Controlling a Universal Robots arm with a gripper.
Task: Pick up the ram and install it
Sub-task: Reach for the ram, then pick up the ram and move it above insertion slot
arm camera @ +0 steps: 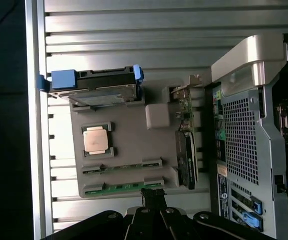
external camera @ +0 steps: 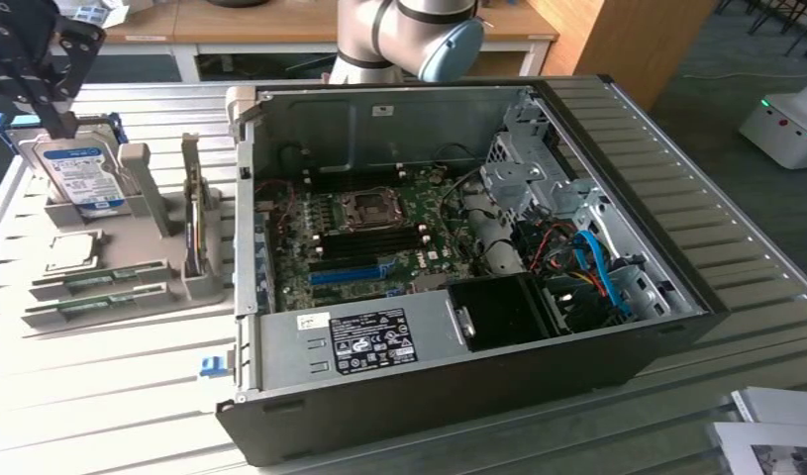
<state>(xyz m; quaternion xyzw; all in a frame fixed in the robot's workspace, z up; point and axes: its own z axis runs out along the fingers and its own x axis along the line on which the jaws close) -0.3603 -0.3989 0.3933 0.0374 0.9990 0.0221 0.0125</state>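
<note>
Gripper (arm camera: pixel 154 195), fingers pressed together on nothing, hangs above the grey holder (arm camera: pixel 133 135) on the bench (arm camera: pixel 133 40), while the ram (arm camera: pixel 123 188) lies flat in the holder's outermost slot, at the holder's end opposite the upright hard drive (arm camera: pixel 103 90), beside a second green stick (arm camera: pixel 121 166).

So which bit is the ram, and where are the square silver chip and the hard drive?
ram (arm camera: pixel 121 188), wrist view, middle of the green stick lying in the grey holder (arm camera: pixel 128 145).
silver chip (arm camera: pixel 97 140), wrist view, centre of its metal top.
hard drive (external camera: pixel 86 178), exterior view, on its label face.
</note>
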